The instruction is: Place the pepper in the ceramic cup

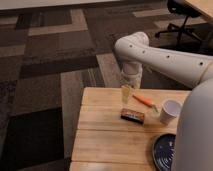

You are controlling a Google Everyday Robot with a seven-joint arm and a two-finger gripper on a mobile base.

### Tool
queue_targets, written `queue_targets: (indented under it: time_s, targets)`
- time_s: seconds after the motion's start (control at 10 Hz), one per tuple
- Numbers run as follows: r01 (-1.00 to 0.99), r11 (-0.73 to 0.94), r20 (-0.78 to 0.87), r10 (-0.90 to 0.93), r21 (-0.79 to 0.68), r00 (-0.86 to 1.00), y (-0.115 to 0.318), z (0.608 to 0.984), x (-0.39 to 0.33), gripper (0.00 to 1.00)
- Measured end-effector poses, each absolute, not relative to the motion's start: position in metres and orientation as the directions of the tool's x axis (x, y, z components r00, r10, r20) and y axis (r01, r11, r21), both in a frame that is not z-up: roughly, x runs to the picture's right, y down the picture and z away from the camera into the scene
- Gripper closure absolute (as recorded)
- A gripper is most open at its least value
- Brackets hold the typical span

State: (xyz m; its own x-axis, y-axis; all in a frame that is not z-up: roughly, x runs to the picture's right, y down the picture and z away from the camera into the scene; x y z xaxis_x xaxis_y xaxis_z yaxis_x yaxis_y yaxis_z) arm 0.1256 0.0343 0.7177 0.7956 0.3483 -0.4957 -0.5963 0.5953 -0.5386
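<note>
End effector (pixel 126 95) poised over the wooden counter (pixel 107 145), fingers apart, holding nothing.
Pepper (pixel 144 100) lies on the counter just beside it, near the ceramic cup (pixel 170 111).

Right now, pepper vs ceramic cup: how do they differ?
The pepper is orange-red, the ceramic cup white. The pepper is slender, tapered and lies flat; the cup is a wider cylinder standing upright. The pepper lies just right of the gripper, which hangs over the far side of the table with jaws open and empty; the cup stands further right. Both rest on the wooden table, untouched.
</note>
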Motion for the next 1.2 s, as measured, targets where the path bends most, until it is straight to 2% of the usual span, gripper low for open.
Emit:
queue_targets:
  time_s: [0.7,1.2]
  targets:
    - [-0.577,0.653,-0.517,0.316,-0.49,0.796,0.013,0.744,0.151,0.35]
    - [-0.508,0.682,-0.428,0.304,-0.526,0.851,0.005,0.779,0.156,0.35]
